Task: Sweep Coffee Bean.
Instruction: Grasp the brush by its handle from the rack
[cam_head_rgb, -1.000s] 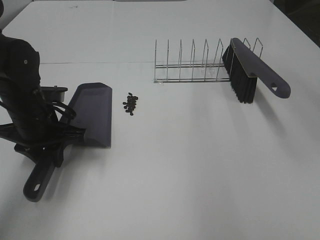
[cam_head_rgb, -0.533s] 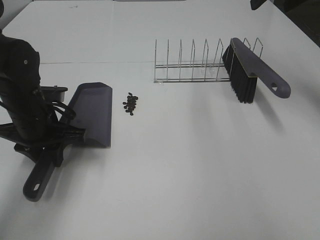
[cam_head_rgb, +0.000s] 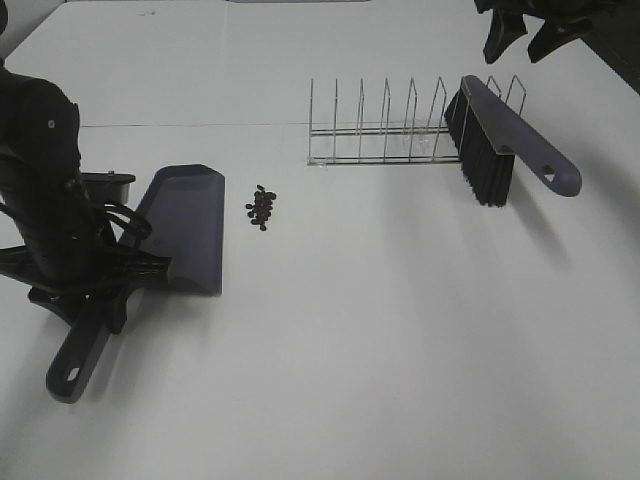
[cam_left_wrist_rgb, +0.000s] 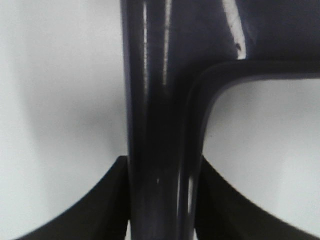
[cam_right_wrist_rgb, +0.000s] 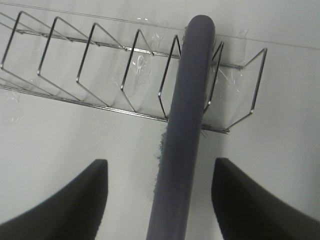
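The left gripper (cam_left_wrist_rgb: 161, 200) clamps the dustpan (cam_head_rgb: 190, 225) by its handle, with the coffee beans (cam_head_rgb: 262, 208) just beside the dustpan. The right gripper (cam_head_rgb: 522, 33) hangs parted and empty.

White table (cam_head_rgb: 400, 360), dustpan (cam_head_rgb: 190, 228), coffee beans (cam_head_rgb: 262, 208), rack (cam_head_rgb: 385, 158)

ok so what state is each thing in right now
dustpan: on the table, handle gripped
left tool: shut on the dustpan handle
coffee beans: loose cluster on the table beside the dustpan, none in it
wire rack: upright, holding only the brush
brush: propped in the wire rack, bristles down, not held
right tool: open, above the brush handle, not touching
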